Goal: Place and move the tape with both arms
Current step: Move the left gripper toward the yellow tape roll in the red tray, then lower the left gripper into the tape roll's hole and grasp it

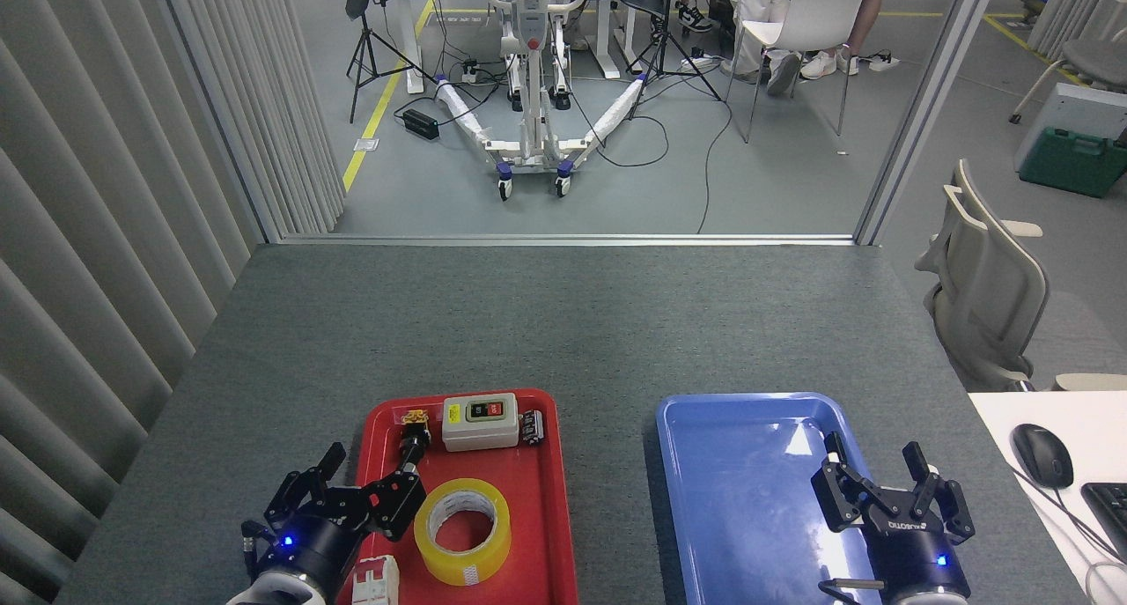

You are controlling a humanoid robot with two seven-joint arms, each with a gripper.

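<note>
The tape (462, 530), a wide yellow roll with a pale core, lies flat in the near half of the red tray (550, 499). My left gripper (348, 492) is open just left of the roll, over the tray's left rim, holding nothing. Far to the right, my right gripper (891, 489) stands open over the near right part of the blue tray (731, 446), its fingers spread with nothing between them.
The red tray also holds a grey switch box (480, 421), a small black part (531, 428), a black tool with a yellow tip (412, 438) and a white part (374, 580). A white desk with mouse (1042, 454) and keyboard (1111, 508) stands at right.
</note>
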